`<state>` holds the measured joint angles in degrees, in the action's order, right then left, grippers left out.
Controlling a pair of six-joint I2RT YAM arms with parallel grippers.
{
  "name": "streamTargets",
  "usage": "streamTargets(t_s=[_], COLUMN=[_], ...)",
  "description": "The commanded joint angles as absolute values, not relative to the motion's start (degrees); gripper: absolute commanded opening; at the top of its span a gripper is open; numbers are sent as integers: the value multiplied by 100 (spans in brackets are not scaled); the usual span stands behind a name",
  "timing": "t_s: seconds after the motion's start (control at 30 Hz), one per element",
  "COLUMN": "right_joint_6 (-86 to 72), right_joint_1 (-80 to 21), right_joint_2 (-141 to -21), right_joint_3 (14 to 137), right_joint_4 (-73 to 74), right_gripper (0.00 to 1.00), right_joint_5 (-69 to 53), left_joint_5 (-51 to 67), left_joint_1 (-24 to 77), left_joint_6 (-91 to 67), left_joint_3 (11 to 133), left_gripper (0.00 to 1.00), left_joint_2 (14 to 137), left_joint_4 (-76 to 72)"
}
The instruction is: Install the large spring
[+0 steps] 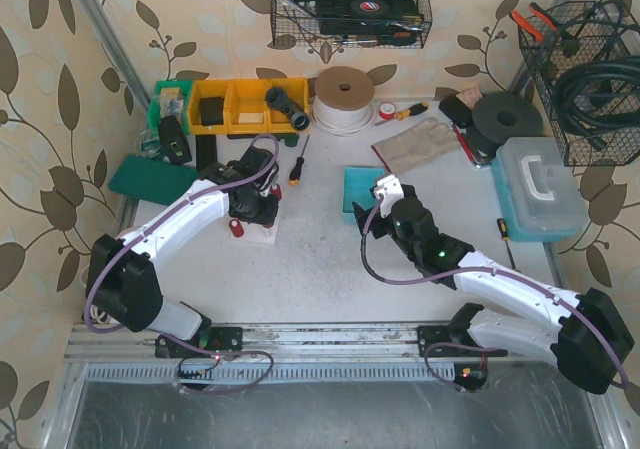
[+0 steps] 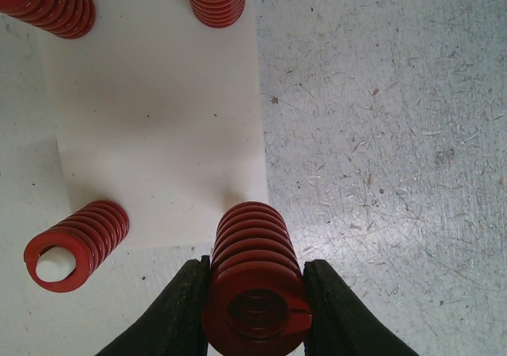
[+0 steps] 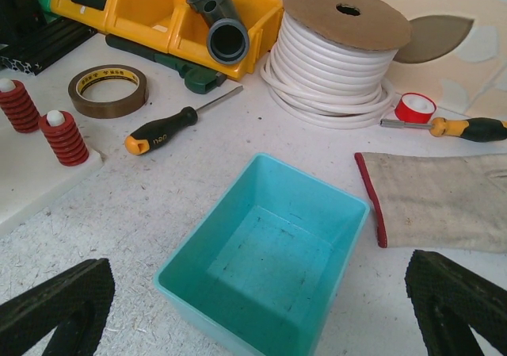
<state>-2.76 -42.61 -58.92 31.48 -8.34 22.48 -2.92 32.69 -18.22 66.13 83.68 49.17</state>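
left wrist: left hand [image 2: 255, 304] clamps large spring [image 2: 253, 253]; mounted springs [image 2: 77, 245] stand nearby.

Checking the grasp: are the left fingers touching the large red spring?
Touching. The left wrist view shows both fingers pressed flush against the sides of the spring, with no gap.

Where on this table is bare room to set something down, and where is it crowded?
Free: the table between white plate and teal bin, and the strip toward the near rail. Crowded: the back edge, with yellow bins, cable spool, glove and toolbox.
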Motion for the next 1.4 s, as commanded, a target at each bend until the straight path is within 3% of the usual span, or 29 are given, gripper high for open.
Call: streamTargets(t_s=[0.0, 0.43, 1.13, 1.23, 1.37], right_joint_6=[-306, -299, -299, -294, -290], right_joint_1=[-4236, -4219, -4210, -4210, -4210], right_joint_2=[-5930, -5969, -6052, -6026, -5987], right_joint_3=[3076, 3087, 3096, 3092, 3087], right_joint_4=[-903, -914, -895, -894, -880], right_gripper=[99, 99, 99, 99, 99], right_joint_5=[2199, 2197, 2155, 2153, 2153], left_joint_5=[-369, -431, -208, -215, -234], left_joint_1=[3321, 3322, 3349, 3362, 3366], left_joint_6=[-1744, -1668, -1801, -1809, -1801], left_joint_3=[6579, 6725, 6290, 6254, 6267], left_gripper=[0, 0, 0, 8, 27], left_joint_2=[8409, 8324, 9100, 9178, 9149], left_joint_4=[5001, 5392, 4456, 4398, 4403])
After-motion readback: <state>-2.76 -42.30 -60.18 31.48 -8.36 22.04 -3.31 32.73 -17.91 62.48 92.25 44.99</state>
